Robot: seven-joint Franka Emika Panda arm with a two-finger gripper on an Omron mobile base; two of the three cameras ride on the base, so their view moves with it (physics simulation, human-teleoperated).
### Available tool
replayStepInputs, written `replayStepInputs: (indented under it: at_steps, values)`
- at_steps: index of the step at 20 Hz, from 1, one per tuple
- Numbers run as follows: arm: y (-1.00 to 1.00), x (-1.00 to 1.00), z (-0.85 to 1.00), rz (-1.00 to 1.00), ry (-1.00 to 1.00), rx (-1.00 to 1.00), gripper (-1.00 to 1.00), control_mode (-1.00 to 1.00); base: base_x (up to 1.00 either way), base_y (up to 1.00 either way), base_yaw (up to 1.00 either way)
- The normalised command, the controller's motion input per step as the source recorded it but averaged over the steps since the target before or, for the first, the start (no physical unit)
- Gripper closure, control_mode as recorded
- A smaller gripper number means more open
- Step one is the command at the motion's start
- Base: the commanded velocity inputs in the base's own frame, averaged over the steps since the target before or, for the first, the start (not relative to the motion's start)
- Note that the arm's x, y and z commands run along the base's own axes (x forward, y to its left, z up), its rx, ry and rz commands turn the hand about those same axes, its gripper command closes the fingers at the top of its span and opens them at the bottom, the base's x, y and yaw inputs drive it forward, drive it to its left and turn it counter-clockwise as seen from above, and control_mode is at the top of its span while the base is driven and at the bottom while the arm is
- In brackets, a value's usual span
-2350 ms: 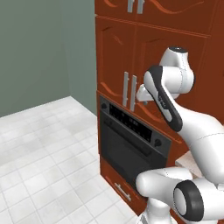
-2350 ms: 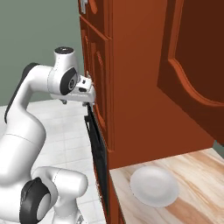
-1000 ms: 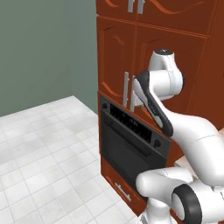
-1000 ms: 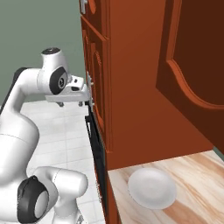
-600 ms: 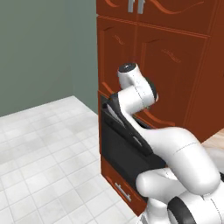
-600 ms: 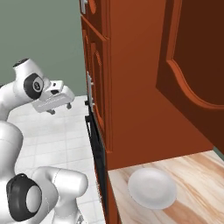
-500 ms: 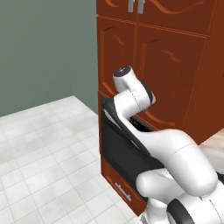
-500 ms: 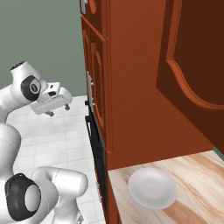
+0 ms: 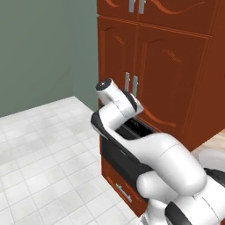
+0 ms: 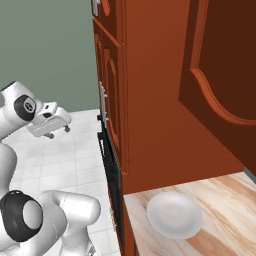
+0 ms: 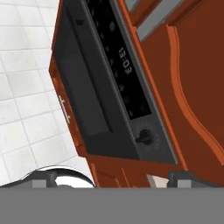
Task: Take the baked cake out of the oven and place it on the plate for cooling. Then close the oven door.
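In front of the oven point(image 9: 115, 151), the gripper point(image 10: 53, 131) is hanging in the air with its fingers spread wide apart and nothing between them.

Out from the oven's front, over the white tiled floor point(image 9: 39, 176), the hand is sitting level with the silver cabinet handles point(image 9: 131, 83) just above the oven. The oven door point(image 11: 89, 98) is standing shut below the control strip point(image 11: 127, 83), with its round knob point(image 11: 144, 138) showing in the hand view. The drawer point(image 9: 123, 186) is lying directly under the oven. The plate point(image 10: 173, 215) is resting bare on the wooden counter point(image 10: 227, 200) beside the oven, to the right of it, under the red-brown cabinets point(image 10: 165, 100). The cake cannot be made out.
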Motion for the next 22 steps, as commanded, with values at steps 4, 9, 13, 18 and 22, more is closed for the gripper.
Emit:
replayStepInputs:
  at_steps: [4,9,13,18,22]
  values:
    - [0.13,0.3,-0.35,-0.01,-0.03,-0.13,-1.0,-1.0,0.0,0.0,0.0]
    - [0.02,0.18,-0.46,0.0,-0.16,-0.16,-1.0,-1.0,0.0,0.0,0.0]
    - [-0.05,0.06,-0.49,0.0,-0.22,-0.11,-1.0,-1.0,0.0,0.0,0.0]
    - [-0.1,0.07,-0.42,0.0,-0.09,-0.01,-1.0,-1.0,0.0,0.0,0.0]
    - [-0.25,0.2,-0.39,0.04,-0.02,0.01,-1.0,-1.0,0.0,0.0,0.0]
